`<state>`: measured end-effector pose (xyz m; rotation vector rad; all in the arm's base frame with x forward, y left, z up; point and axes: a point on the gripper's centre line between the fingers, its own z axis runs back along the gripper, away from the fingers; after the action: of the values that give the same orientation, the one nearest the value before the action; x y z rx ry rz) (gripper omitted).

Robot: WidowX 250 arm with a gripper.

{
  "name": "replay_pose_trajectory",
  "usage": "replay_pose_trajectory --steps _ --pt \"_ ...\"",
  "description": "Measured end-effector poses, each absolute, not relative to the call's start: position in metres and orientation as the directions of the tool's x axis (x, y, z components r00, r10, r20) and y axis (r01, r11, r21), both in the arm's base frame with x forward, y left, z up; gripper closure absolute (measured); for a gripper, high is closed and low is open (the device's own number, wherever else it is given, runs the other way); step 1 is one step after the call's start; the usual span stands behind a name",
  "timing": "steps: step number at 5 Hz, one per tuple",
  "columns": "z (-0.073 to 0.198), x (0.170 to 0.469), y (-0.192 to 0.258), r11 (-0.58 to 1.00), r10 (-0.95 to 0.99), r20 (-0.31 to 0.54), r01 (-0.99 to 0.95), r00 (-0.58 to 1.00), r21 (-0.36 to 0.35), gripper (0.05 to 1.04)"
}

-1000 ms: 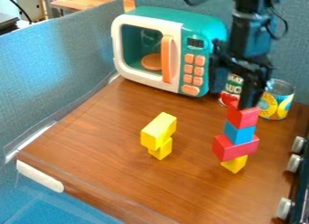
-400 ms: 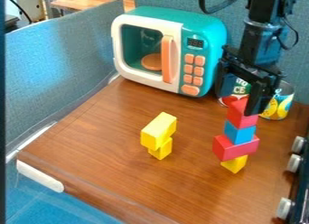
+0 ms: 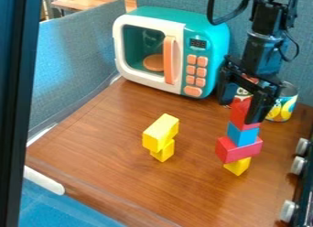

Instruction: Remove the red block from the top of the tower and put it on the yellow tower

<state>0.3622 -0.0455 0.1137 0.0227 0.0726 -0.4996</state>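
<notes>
Jaws spread on my gripper (image 3: 239, 110), at the red block (image 3: 240, 112) atop the blue block (image 3: 242, 135). Yellow tower (image 3: 161, 132) stands well apart, view's left; knobs (image 3: 298, 165) line the right edge.

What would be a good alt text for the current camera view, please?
A black open gripper is at the red block on top of a tower, above a blue block, a wider red block and a yellow block. A two-block yellow tower stands left in the picture; behind are a toy microwave and cans.
</notes>
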Motion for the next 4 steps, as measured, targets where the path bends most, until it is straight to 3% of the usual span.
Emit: replay_pose_trajectory --steps 1,2,3,4 --pt "0.1137 0.3622 -0.0455 0.878 -0.476 -0.075 0.478 0.876 0.004 0.114" --pt "0.1136 0.3635 -0.0464 0.88 -0.473 -0.065 0.475 0.878 0.003 0.388" --pt "0.1135 0.3632 -0.0483 0.881 -0.473 -0.061 0.474 0.879 -0.008 0.514" --pt "0.1136 0.3581 -0.0495 0.886 -0.464 -0.042 0.464 0.885 -0.025 0.514"
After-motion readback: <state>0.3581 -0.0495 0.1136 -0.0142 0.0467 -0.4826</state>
